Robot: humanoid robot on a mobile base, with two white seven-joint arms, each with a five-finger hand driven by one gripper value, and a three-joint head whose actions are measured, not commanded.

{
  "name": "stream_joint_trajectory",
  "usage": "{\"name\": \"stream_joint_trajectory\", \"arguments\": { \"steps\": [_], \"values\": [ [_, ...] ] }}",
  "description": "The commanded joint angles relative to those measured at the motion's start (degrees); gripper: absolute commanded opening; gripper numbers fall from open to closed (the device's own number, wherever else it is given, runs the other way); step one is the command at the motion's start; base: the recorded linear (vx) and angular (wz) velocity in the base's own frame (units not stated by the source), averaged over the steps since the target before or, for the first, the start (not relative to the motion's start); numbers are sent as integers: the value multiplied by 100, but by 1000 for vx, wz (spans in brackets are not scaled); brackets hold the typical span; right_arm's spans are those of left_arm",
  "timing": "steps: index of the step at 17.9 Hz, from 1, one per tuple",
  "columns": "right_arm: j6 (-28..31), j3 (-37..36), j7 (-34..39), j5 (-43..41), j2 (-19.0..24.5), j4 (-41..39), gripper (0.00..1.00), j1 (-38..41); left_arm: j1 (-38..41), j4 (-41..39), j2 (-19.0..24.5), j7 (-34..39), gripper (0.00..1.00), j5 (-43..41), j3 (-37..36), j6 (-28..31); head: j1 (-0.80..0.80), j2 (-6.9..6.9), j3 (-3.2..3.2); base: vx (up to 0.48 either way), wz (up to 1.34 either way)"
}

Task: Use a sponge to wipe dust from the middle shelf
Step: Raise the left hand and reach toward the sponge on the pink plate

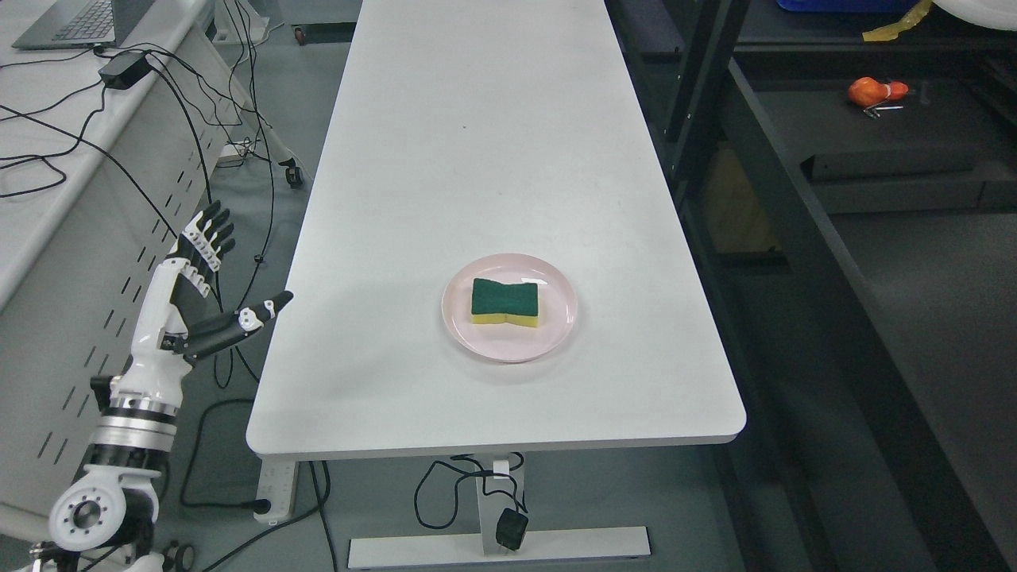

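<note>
A green-topped yellow sponge (506, 302) lies flat on a pink plate (556, 318) near the front of a long white table (477, 143). My left hand (214, 278) hangs off the table's left edge, well left of the plate, fingers spread and thumb pointing toward the table, holding nothing. A dark shelf unit (874, 159) stands to the right of the table. My right arm does not show.
A second white desk (71, 159) with a laptop (79, 20), a power brick and loose cables sits at the left. An orange object (874, 91) rests on the dark shelf. Cables and a power strip (274, 485) lie on the floor under the table.
</note>
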Motion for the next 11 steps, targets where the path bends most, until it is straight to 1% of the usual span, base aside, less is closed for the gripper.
{"name": "stream_joint_trajectory", "arguments": {
  "steps": [1, 3, 5, 6, 8, 10, 11],
  "values": [
    [3, 7, -2, 0, -100, -100, 100, 0, -1443, 1142, 1661, -623, 94, -2475, -1428, -622, 0, 0, 0, 0, 0],
    [3, -2, -2, 0, -100, -100, 100, 0, -2076, 1484, 1829, -1062, 94, -3425, -1972, -1104, 0, 0, 0, 0, 0],
    [3, 7, -2, 0, -100, -100, 100, 0, -2875, 1906, 1821, -1310, 93, -4401, -2683, -1676, 0, 0, 0, 0, 0],
    [3, -2, -2, 0, -100, -100, 100, 0, -3288, 2108, 1768, -1319, 93, -4832, -3113, -1852, 0, 0, 0, 0, 0],
    [3, -2, -2, 0, -100, -100, 100, 0, -3931, 2285, 1706, -1337, 93, -5335, -3992, -1968, 0, 0, 0, 0, 0],
    [3, 7, -2, 0, -100, -100, 100, 0, -4450, 2391, 1662, -1503, 93, -5582, -4924, -1968, 0, 0, 0, 0, 0],
    [3, -2, -2, 0, -100, -100, 100, 0, -4618, 2513, 1567, -1548, 93, -5644, -5198, -1968, 0, 0, 0, 0, 0]
  ]
}}
